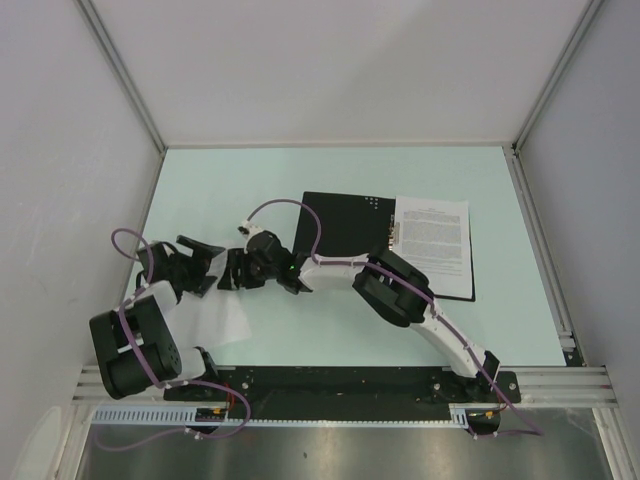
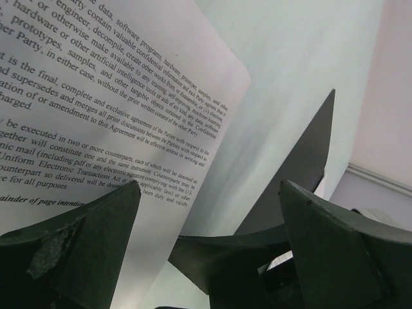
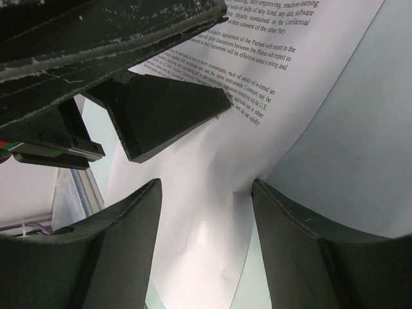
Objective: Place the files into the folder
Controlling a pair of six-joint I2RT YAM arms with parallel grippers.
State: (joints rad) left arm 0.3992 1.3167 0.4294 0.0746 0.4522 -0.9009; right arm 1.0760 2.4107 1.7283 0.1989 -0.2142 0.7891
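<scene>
Left gripper [image 2: 209, 193] and right gripper [image 3: 206, 183], fingers spread, meet at a loose sheet [image 1: 215, 322] near the table's [image 1: 400, 170] front-left. The folder [image 1: 340, 225] lies open mid-table, another sheet [image 1: 432, 245] inside. Best pinch the edge squarely before lifting.

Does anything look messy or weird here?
Yes. One printed sheet lies outside the folder, to its left. It is buckled and curling up instead of lying flat. The other sheet rests flat on the open folder.
</scene>
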